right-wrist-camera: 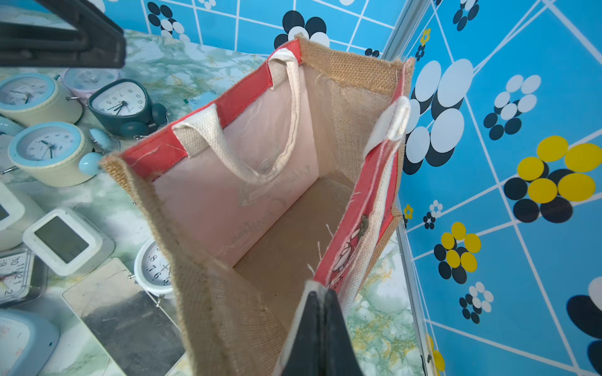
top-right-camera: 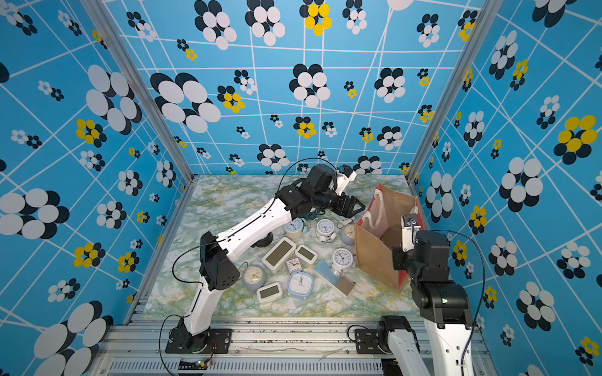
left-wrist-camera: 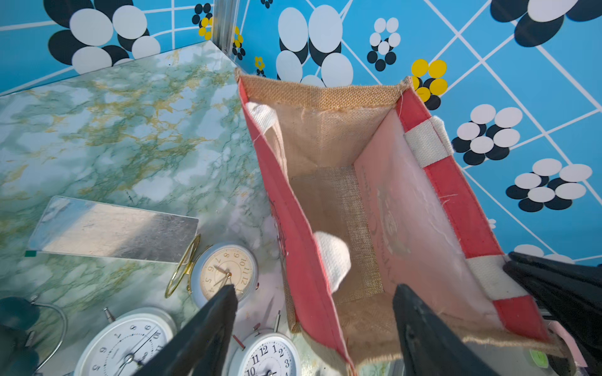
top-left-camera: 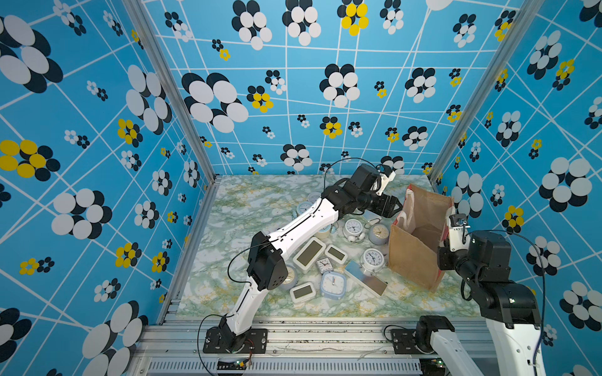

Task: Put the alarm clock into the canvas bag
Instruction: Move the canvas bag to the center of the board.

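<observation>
Canvas bag (top-left-camera: 410, 257) stands open; our right gripper (right-wrist-camera: 321, 293) pinches its rim, while our left gripper (left-wrist-camera: 314, 288) hangs spread above the opposite rim.

Bright, even light; shadows on the table (top-left-camera: 247, 201) are soft. Glare noted on the mirror plate (left-wrist-camera: 110, 228) in the left wrist view. Lines on the walls (top-left-camera: 81, 130) bow toward the edges in both top views.

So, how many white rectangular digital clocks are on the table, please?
3: large one and small one side by side centrally, third nearer the front edge; the left arm may hide more.
</observation>
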